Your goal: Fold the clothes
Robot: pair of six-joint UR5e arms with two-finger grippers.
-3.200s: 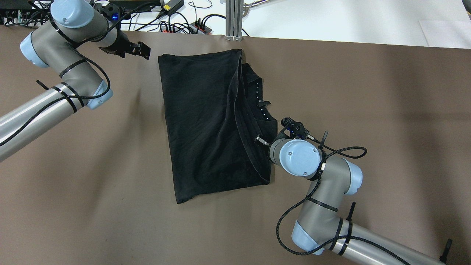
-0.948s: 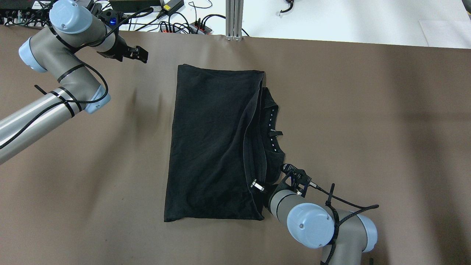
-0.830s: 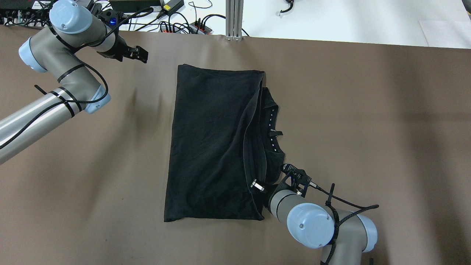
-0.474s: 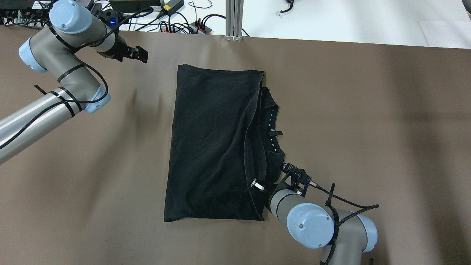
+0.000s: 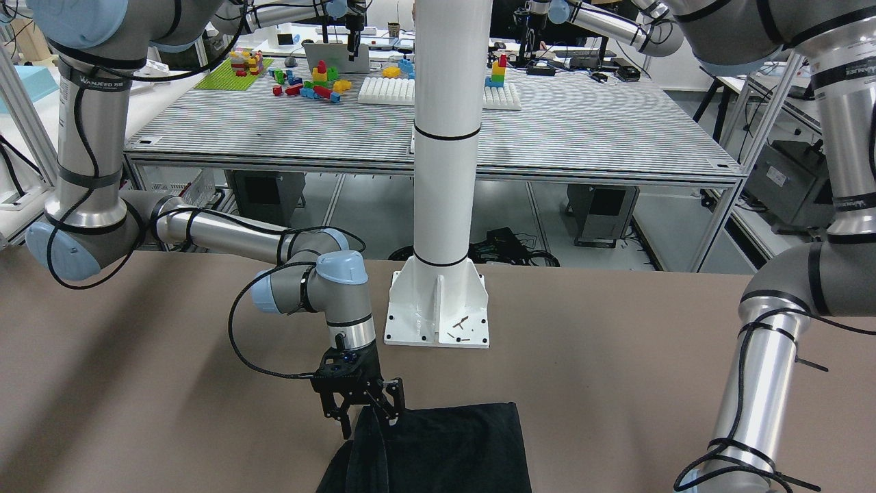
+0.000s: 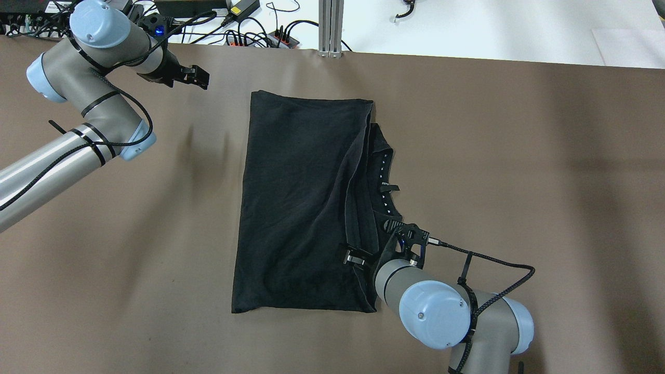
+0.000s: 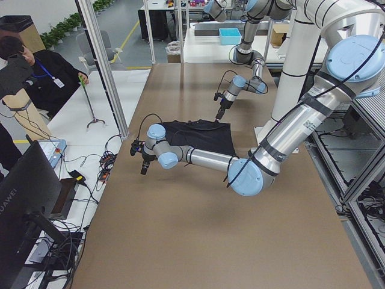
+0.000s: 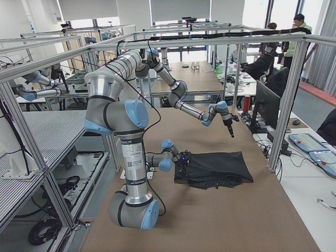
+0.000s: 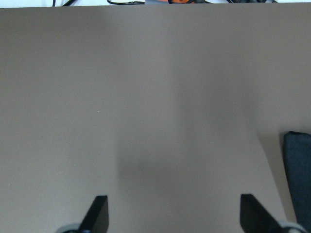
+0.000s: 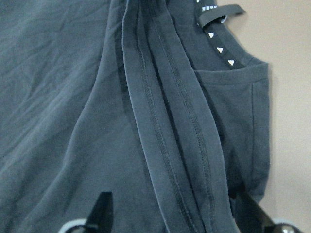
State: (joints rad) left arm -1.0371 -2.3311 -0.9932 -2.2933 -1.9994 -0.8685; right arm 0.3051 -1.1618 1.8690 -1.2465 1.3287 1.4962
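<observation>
Right gripper (image 6: pixel 369 242) sits open at the clothes' (image 6: pixel 296 208) near right edge, 2 fingers straddling the stacked hems. We can't tell if they touch fabric. Clothes lie folded flat mid-table (image 6: pixel 519 156), collar showing on the right side. Left gripper (image 6: pixel 200 78) hangs open over table, off the far left corner.

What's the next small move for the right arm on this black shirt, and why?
Probably lower the right gripper slightly and close on the stacked hem edges of the black shirt. Its jaws stand open astride those edges, gripping nothing, while the left gripper hangs open over bare table, away from the cloth.
</observation>
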